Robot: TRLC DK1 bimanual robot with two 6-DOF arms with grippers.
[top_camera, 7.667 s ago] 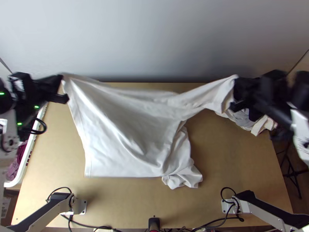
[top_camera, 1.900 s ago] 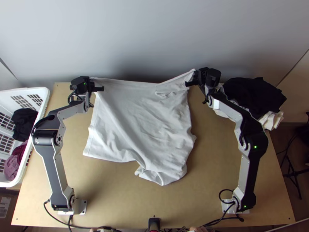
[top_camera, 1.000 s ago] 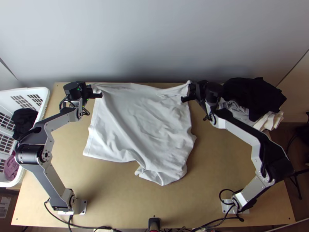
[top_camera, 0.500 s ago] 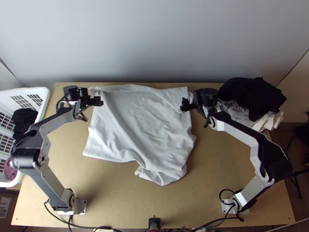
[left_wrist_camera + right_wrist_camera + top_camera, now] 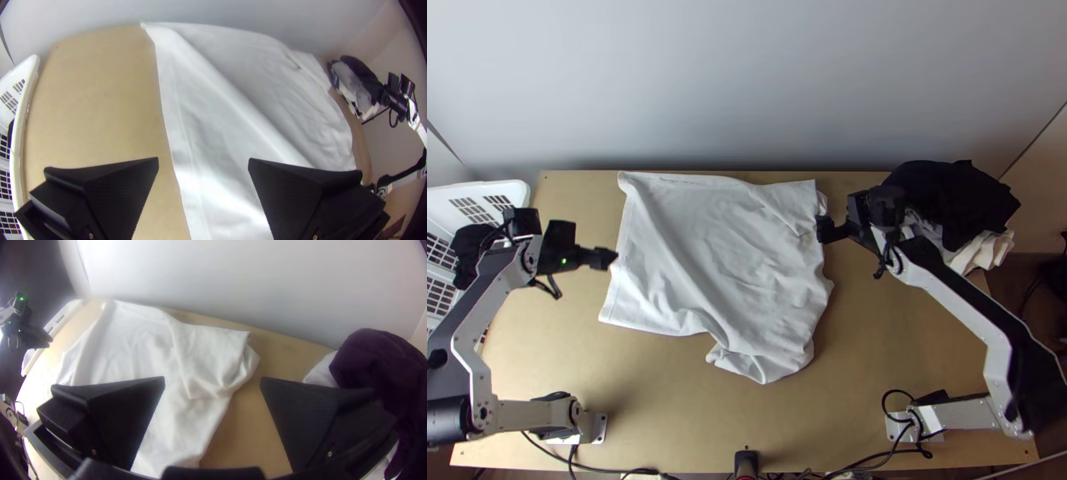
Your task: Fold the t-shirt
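Dark cloth (image 5: 465,254) in white basket (image 5: 517,190)

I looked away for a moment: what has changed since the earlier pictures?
The left end effector and right end effector have let go of the t-shirt; its lifted far edge now lies down. Both have drawn back toward the arms' bases. The black cloth stayed put.

Left end effector (image 5: 609,258), right end effector (image 5: 828,229), jaws wide apart (both)
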